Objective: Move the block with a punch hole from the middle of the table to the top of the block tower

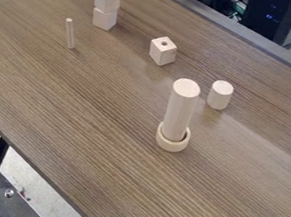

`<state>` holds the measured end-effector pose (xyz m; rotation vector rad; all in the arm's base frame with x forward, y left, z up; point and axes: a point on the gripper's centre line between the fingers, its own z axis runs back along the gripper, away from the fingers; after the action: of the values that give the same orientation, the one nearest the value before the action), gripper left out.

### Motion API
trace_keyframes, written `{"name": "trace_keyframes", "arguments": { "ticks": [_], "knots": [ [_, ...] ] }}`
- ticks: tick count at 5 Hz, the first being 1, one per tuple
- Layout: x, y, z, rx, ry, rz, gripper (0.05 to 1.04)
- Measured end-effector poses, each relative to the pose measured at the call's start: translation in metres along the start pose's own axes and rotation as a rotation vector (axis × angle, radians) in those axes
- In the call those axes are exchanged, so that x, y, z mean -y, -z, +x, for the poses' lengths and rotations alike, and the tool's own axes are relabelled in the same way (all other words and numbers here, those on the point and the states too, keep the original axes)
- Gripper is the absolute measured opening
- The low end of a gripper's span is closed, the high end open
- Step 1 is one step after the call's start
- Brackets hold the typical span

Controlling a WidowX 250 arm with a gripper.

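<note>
Block with the punch hole (pixel 162 52) is sitting near 12 o'clock in the camera view, hole up, on the table (pixel 98 129). The block tower (pixel 106 8) is standing near 11 o'clock, two cubes high. Going from my block to it is meaning a trip toward 10 o'clock, and here is what is worrying me. If I am carrying the block too low, it could be bumping the top cube and knocking it off. If I am letting go while the block is hanging over one side, it could be tipping and falling. Squeezing it crooked could be making it turn, so it is landing on an edge. The tall round post (pixel 179 110) is standing in a wooden ring (pixel 172 143), at 5 o'clock from my block, so a wide swing that way could be tipping it. The thin stick (pixel 70 33) is standing at 7 o'clock from the tower, and a careless brush could be toppling it. I cannot tell how my arm is bending, or if my pincer is opening, closing or gripping anything.
</note>
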<state>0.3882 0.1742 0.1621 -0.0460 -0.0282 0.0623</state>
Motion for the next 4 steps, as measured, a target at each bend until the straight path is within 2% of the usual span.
{"name": "trace_keyframes", "arguments": {
  "ticks": [1, 2, 3, 4],
  "knots": [
    [0.0, 0.021, -0.001, -0.051, -0.001, -0.02, 0.999],
    [0.008, 0.041, -0.003, -0.105, 0.097, -0.015, 0.999],
    [0.034, 0.057, -0.002, -0.156, 0.23, -0.008, 0.999],
    [0.054, 0.054, -0.01, -0.16, 0.359, 0.029, 0.999]
  ]
}}
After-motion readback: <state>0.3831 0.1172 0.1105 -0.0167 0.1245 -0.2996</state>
